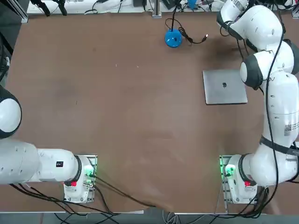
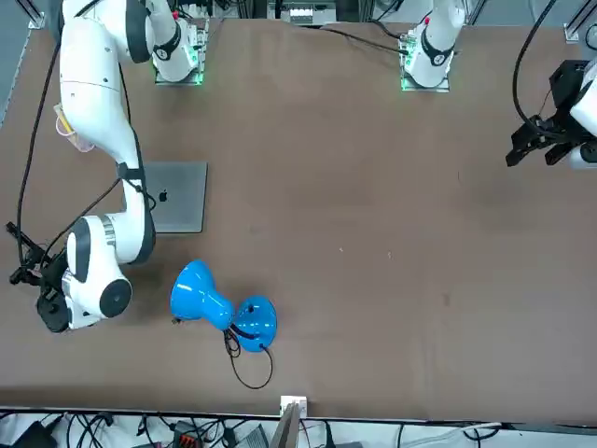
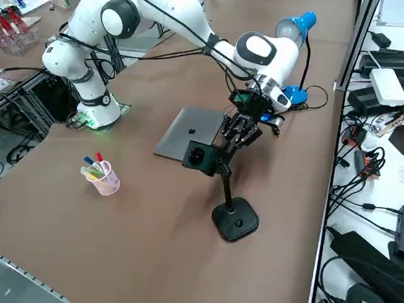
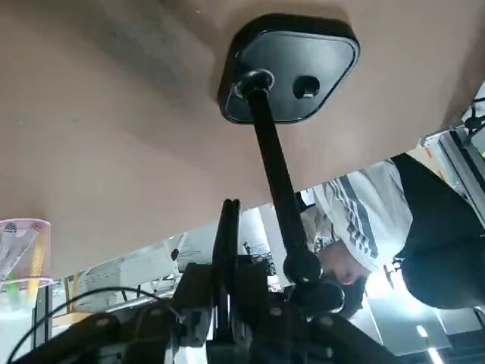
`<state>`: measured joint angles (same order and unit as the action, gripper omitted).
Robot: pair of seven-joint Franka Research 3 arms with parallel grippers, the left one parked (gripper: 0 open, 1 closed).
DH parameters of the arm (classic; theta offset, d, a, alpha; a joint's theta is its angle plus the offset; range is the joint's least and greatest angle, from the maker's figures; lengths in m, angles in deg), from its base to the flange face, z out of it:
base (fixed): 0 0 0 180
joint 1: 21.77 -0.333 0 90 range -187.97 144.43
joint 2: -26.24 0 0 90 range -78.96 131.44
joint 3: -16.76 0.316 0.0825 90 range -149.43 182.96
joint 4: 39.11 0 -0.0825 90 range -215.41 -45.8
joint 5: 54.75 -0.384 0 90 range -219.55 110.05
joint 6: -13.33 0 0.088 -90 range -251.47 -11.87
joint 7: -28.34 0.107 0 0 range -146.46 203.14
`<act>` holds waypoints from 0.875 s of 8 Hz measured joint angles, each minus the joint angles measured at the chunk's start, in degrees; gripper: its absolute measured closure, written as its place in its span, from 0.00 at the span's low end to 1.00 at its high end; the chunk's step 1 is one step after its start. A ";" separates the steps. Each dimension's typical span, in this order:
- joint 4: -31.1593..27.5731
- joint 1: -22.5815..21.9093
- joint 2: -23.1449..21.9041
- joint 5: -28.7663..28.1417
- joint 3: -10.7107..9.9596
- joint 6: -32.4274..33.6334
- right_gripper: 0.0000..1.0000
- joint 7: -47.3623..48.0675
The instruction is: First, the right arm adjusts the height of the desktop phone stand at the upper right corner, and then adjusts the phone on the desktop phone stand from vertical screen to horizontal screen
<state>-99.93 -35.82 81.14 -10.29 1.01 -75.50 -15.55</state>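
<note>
Right gripper: the right gripper is at the upper end of the stand, its fingers clenched together; whether they pinch any part of it, I cannot tell.
Stand: the black phone stand stands upright on the table.
Phone: the dark phone is at the stand's head.
Laptop: a closed silver laptop lies near the right arm.
Pens: in a pink cup.
Lamp: blue.
</note>
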 joint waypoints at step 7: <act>0.96 0.79 -3.56 -4.48 0.00 -0.33 0.84 -4.09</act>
<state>-98.96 -35.03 77.58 -14.76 1.01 -75.83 -19.64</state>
